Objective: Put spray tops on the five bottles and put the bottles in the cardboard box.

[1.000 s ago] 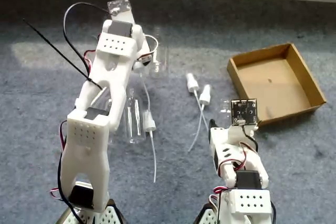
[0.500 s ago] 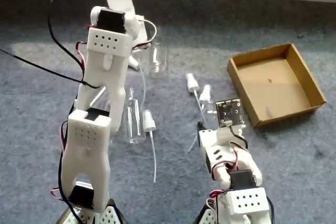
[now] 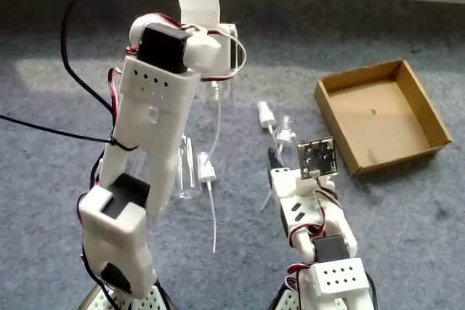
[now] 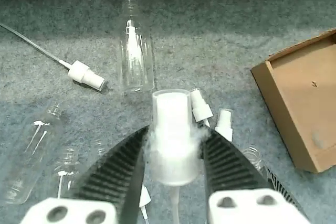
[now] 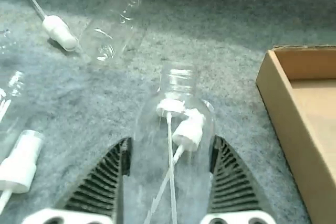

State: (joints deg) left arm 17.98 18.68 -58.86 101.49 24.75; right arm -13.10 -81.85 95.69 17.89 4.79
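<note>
Over the last second my left arm (image 3: 156,107) has lifted up off the loose bottles (image 4: 136,51) lying on the tabletop (image 3: 407,215), with the left claw (image 4: 173,136) clamped on a spray top (image 4: 171,119). Meanwhile my right arm (image 3: 320,215) has slid left, away from the cardboard box (image 3: 378,117), with the right claw (image 5: 170,144) clamped on a clear bottle (image 5: 149,161) whose neck is open. I read this as the two halves coming together for a first capping, since the box holds nothing and no bottle I can see wears a top yet.
</note>
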